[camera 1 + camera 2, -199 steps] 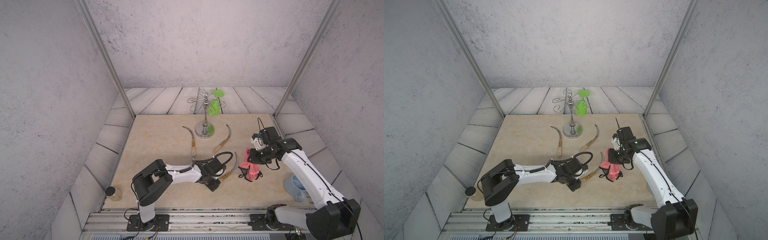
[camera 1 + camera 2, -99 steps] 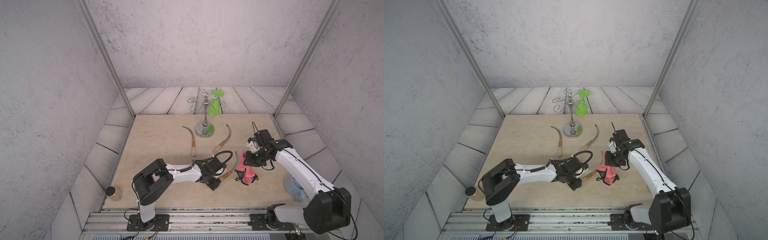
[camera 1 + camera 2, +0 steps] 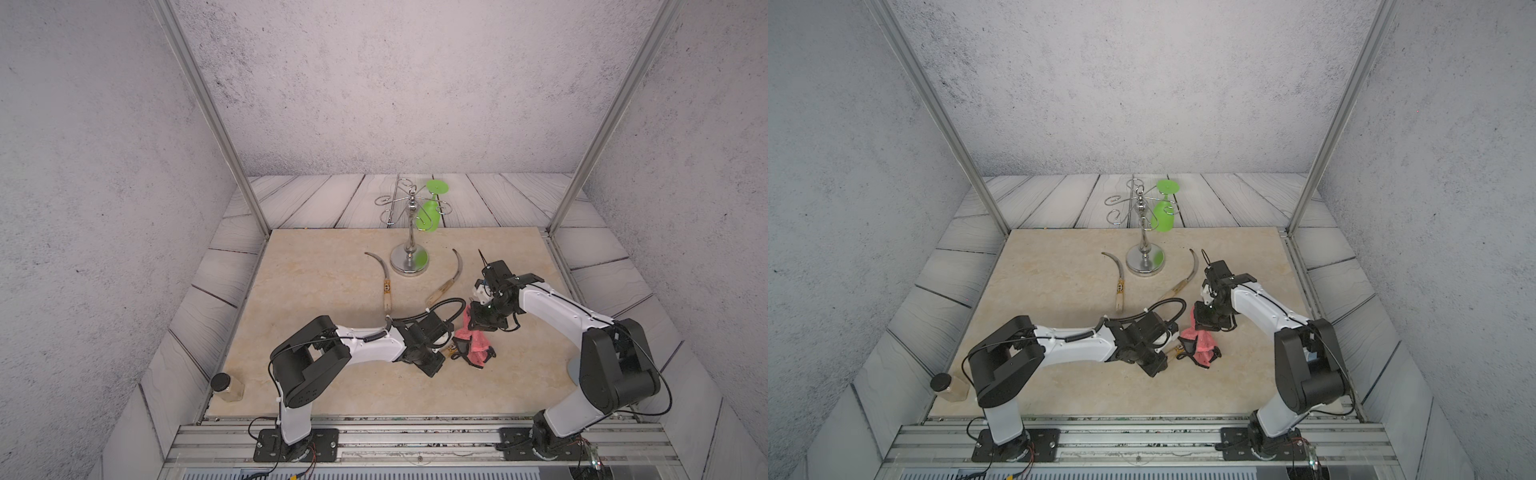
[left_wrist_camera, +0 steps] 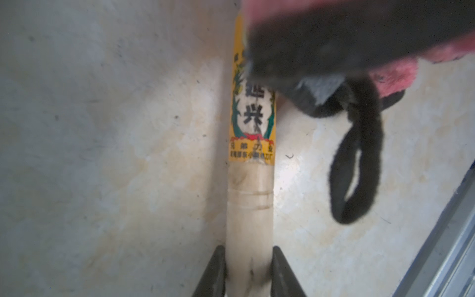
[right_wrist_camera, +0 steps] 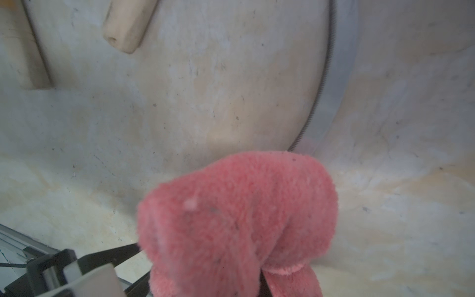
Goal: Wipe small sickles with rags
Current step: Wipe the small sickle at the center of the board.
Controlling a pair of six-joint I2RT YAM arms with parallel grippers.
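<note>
left gripper (image 4: 248, 259): closed narrow on the butt end of a pale wooden handle, one black finger seen on each side of it, low over the tabletop (image 3: 324, 291).
held sickle (image 4: 249, 205): clamped by the handle; yellow-black label band seen further along; far end of the label covered by the cloth, much of the blade bare beyond it.
right gripper (image 3: 474, 326): pinched on the upper end of the pink cloth, pointed down just beside the left gripper.
rag (image 3: 471, 343): held by its top, lower part bunched on the tabletop and draped across the held sickle.
black strap (image 4: 357, 167): a loop hung off the rag's dark end, beside the handle.
banded sickle (image 3: 384, 282): flat on the tabletop, near the stand base, untouched.
plain sickle (image 3: 451, 276): flat on the other side of the base, handle pointed toward the grippers.
stand (image 3: 409, 257): chrome, upright at the rear centre; green goblet (image 3: 428, 214) hung upside down on one arm.
jar (image 3: 226, 386): black lid, near-left corner, well apart.
</note>
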